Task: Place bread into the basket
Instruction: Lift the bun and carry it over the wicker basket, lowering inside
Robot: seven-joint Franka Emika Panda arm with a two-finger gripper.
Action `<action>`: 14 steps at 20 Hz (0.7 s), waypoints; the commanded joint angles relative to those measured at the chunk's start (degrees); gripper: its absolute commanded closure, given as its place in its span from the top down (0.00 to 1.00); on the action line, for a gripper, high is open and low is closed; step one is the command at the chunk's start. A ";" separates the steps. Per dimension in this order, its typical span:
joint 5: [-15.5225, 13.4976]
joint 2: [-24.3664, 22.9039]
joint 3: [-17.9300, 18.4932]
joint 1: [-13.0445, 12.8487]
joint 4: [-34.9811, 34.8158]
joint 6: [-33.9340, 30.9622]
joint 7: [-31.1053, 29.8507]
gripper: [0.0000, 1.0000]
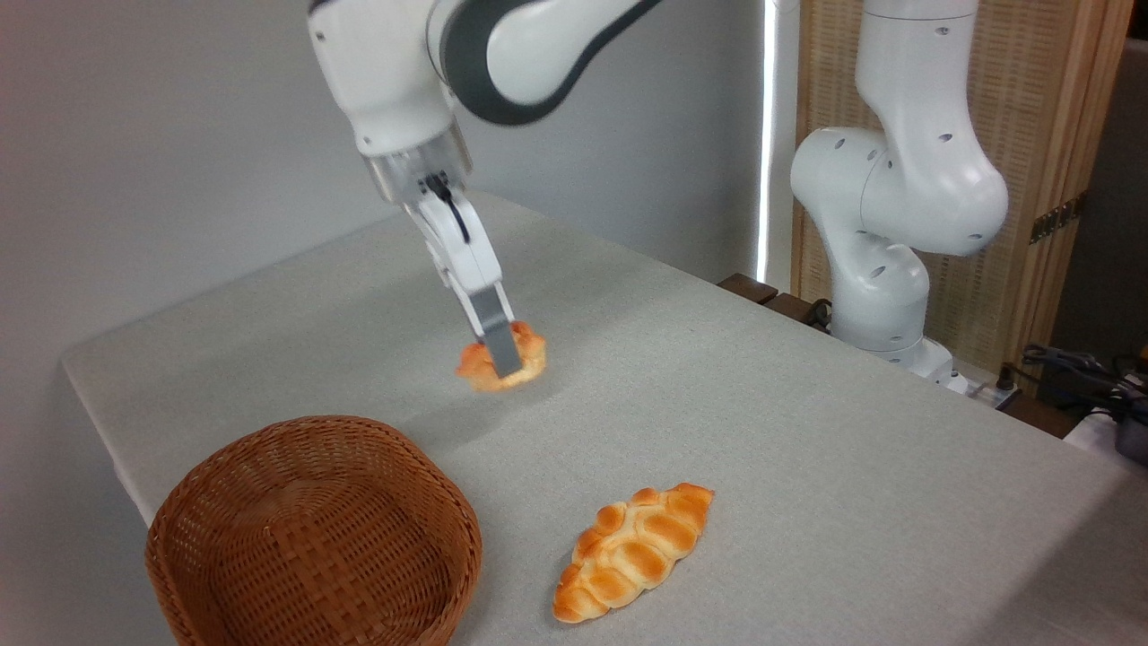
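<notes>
One small round bread [525, 357] is held in the gripper above the middle of the desk [807, 422], nearer the far edge than the near one. Being round, it shows no clear long axis; its knobbly golden top faces up and its paler base is at the bottom. It is lifted clear of the cloth, and a faint shadow lies below and left of it.

The gripper [502, 357] holds it at a slant from the upper left, and one grey finger [496, 334] crosses the front of the bun. The other finger is hidden behind, so the jaws appear clenched on the bread.

One basket [314, 529], round, brown and woven, stands at the near left corner of the desk, well apart from the bun, with its opening upward.

One braided loaf [632, 552] lies near the front edge, just right of the basket, its long axis running from lower left to upper right.
</notes>
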 commanded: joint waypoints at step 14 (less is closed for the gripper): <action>5.82 26.66 0.83 0.28 32.64 6.78 -0.48 1.00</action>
